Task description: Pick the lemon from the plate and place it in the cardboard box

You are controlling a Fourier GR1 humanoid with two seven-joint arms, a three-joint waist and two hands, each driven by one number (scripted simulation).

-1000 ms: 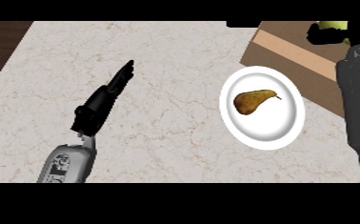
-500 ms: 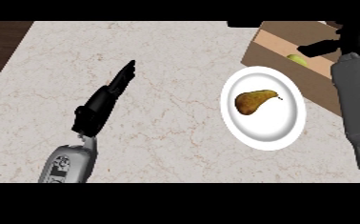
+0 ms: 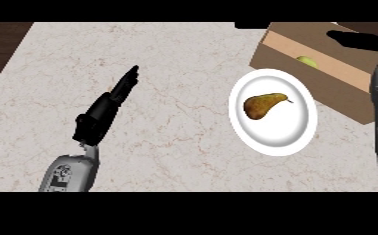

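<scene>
The lemon is seen lying inside the box, against its near wall, with only part of its yellow-green skin shown above that wall. The box is set at the counter's far right corner, turned at a slant, and is cut off by the right edge of the view. The right hand is seen as a black shape over the box's far part, apart from the lemon and to the right of it. Nothing is seen held in this hand, but how far it is opened cannot be told, since only part of it is shown. A strip of the right forearm is seen along the right edge. The plate is placed just in front of the box, its far rim almost touching the box's near corner. One brown pear is left lying on the plate, a little above its middle, with the stem pointed to the right. The left hand is held over the bare counter well to the left of the plate, opened out with the fingers stretched straight towards the upper right, and nothing is held in it.
</scene>
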